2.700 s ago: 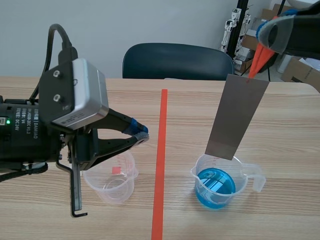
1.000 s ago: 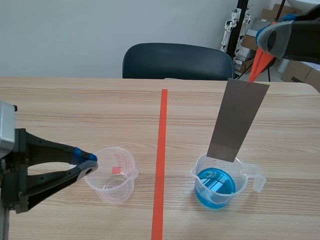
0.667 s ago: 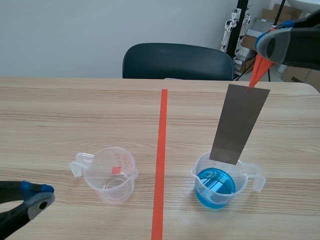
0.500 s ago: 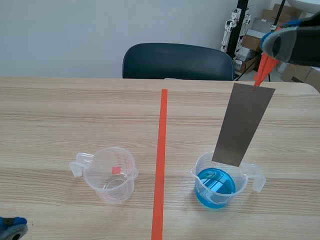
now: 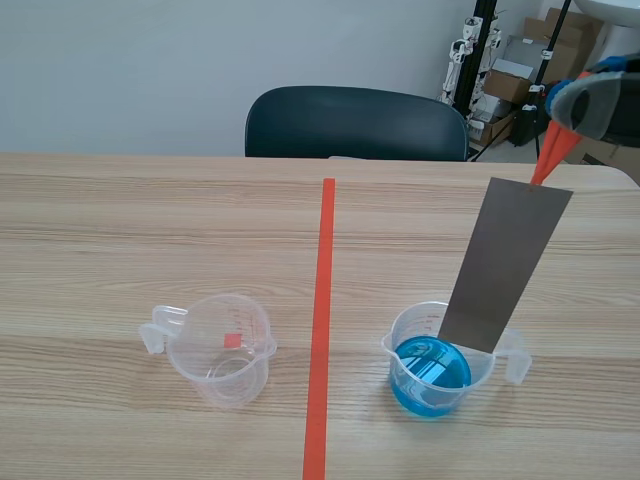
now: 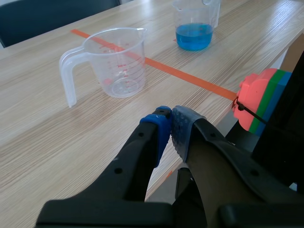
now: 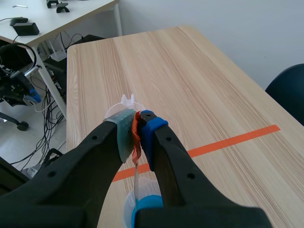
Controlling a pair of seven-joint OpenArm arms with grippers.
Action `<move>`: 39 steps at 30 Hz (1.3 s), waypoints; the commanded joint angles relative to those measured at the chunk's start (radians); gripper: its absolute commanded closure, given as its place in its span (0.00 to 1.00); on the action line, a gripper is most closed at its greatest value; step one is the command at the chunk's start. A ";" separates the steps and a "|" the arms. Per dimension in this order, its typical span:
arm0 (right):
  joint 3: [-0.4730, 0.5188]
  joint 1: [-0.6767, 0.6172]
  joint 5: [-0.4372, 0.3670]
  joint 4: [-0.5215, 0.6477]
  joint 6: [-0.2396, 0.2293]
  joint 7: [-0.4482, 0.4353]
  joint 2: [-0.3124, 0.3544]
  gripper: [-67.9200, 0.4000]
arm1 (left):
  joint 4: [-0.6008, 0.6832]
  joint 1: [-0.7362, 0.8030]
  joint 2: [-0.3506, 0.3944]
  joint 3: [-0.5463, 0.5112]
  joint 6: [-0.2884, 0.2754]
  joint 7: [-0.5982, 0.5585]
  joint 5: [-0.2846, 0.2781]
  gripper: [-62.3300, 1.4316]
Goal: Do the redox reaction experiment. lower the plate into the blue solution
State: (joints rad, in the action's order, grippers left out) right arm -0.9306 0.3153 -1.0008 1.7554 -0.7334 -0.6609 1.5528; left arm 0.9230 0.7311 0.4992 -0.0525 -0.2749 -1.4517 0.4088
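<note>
A long grey metal plate point(image 5: 505, 265) hangs tilted from an orange-red tab point(image 5: 549, 158) at its top end. My right gripper point(image 5: 562, 108) is high at the right, shut on that tab point(image 7: 137, 137). The plate's lower edge sits at the mouth of a clear beaker point(image 5: 437, 360) of blue solution, just above the liquid. In the right wrist view the plate point(image 7: 135, 183) shows edge-on, straight below the fingers, over the blue beaker point(image 7: 142, 205). My left gripper point(image 6: 171, 124) is shut on nothing at the table's near edge, short of the beakers.
An empty clear measuring beaker point(image 5: 222, 345) stands left of the orange-red tape line point(image 5: 322, 320). A dark chair point(image 5: 355, 122) is behind the table. In the left wrist view a block of orange, green and blue layers point(image 6: 263, 99) sits beside the table edge.
The left arm has drawn back out of the scene view at the lower left. The right gripper moved right and down, so the plate's lower edge now reaches the blue beaker's mouth.
</note>
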 commanded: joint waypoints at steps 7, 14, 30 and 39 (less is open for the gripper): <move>0.016 0.011 0.034 -0.069 -0.012 -0.064 -0.043 0.99 | -0.170 -0.148 -0.122 0.007 0.093 -0.102 0.178 0.91; 0.016 0.011 0.085 -0.081 -0.012 -0.113 -0.051 0.99 | -0.250 -0.229 -0.178 0.008 0.182 -0.102 0.270 0.91; 0.016 -0.039 0.196 -0.082 -0.012 -0.243 -0.066 0.99 | -0.232 -0.268 -0.217 0.014 0.121 -0.102 0.209 0.25; 0.016 -0.059 0.216 -0.126 -0.012 -0.226 -0.145 0.99 | -0.120 -0.268 -0.216 0.070 -0.014 -0.102 0.147 0.18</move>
State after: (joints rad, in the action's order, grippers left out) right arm -0.9306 0.2497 -0.7700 1.6299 -0.7334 -0.8719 1.4021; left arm 0.7910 0.4622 0.2852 0.0174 -0.2821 -1.5082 0.5583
